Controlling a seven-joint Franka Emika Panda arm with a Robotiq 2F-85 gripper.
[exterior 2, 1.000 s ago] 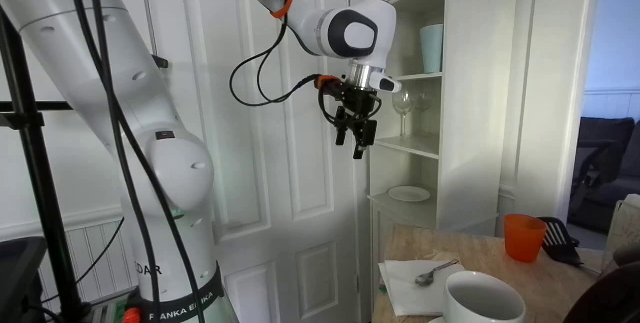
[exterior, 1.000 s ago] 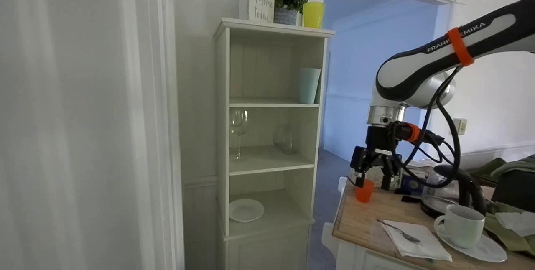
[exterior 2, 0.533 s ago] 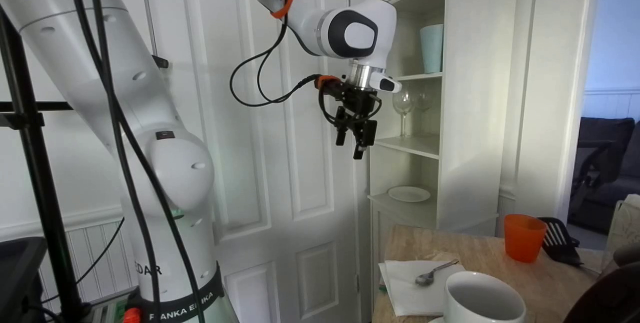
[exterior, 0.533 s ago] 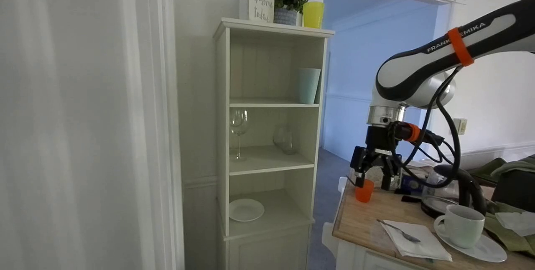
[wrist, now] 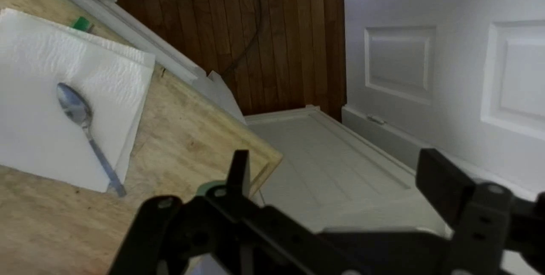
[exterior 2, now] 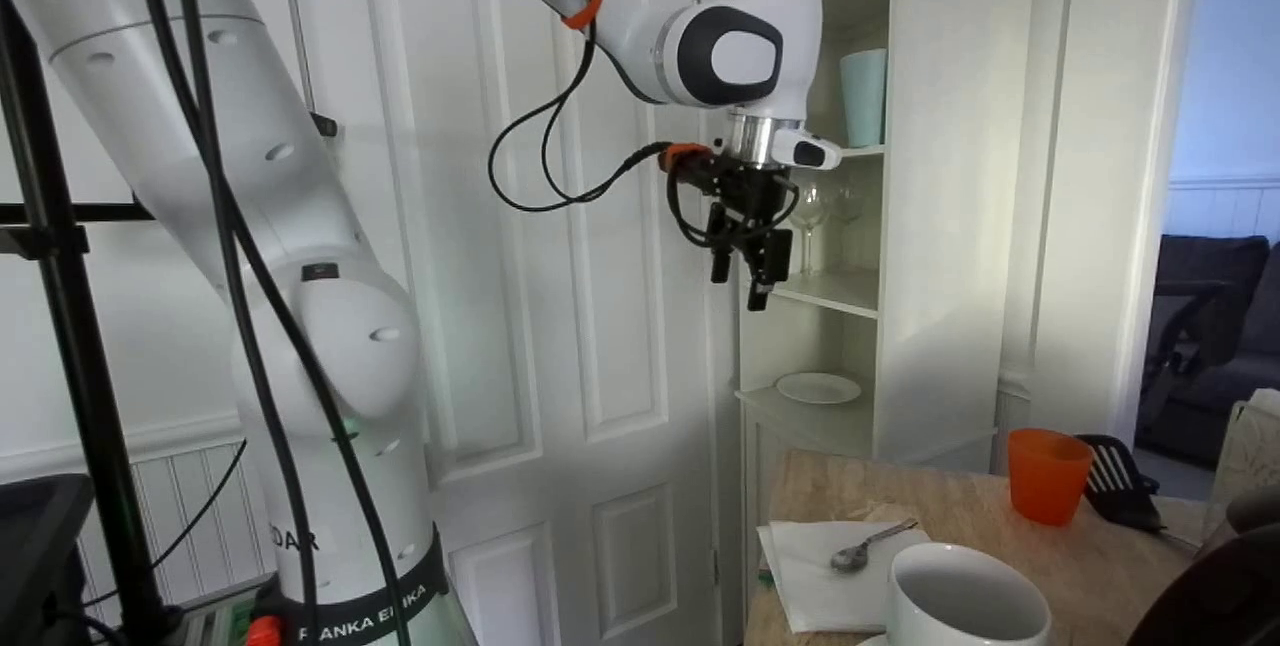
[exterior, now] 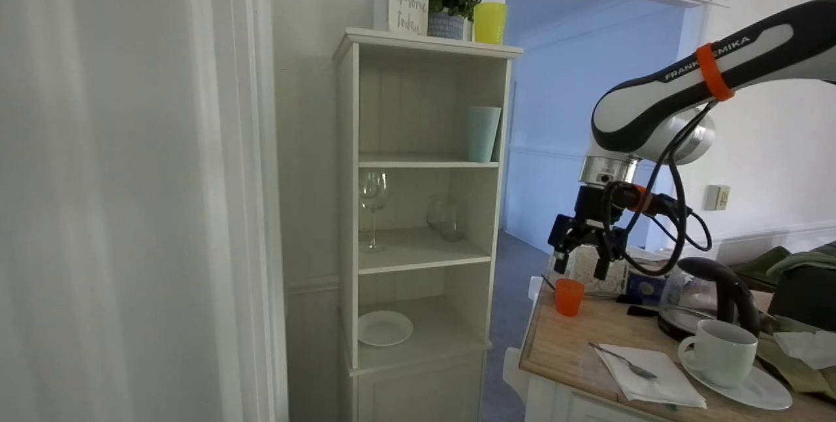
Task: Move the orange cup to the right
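The orange cup (exterior: pixel 569 298) stands upright on the wooden tabletop (exterior: pixel 555 337). It also shows in an exterior view (exterior 2: pixel 1048 476), near the far edge beside a black slotted spatula (exterior 2: pixel 1120 486). I cannot make it out in the wrist view. My gripper (exterior: pixel 580 266) hangs in the air with its fingers pointing down, wide apart. In an exterior view my gripper (exterior 2: pixel 739 286) is well away from the cup, above and short of the table's corner. In the wrist view my gripper (wrist: pixel 334 156) is open with nothing between the fingers.
A white mug (exterior: pixel 725 353) on a saucer and a spoon (exterior: pixel 624 362) on a napkin (exterior: pixel 653 375) stand on the table. A glass kettle (exterior: pixel 692 304) stands behind them. A white shelf (exterior 2: pixel 950 196) holds a pale blue tumbler (exterior 2: pixel 863 96), wine glasses and a plate (exterior 2: pixel 818 387).
In the last half second my gripper has risen slightly and shifted, toward the shelf and the table side. The fingers stay open. The orange cup has not moved.
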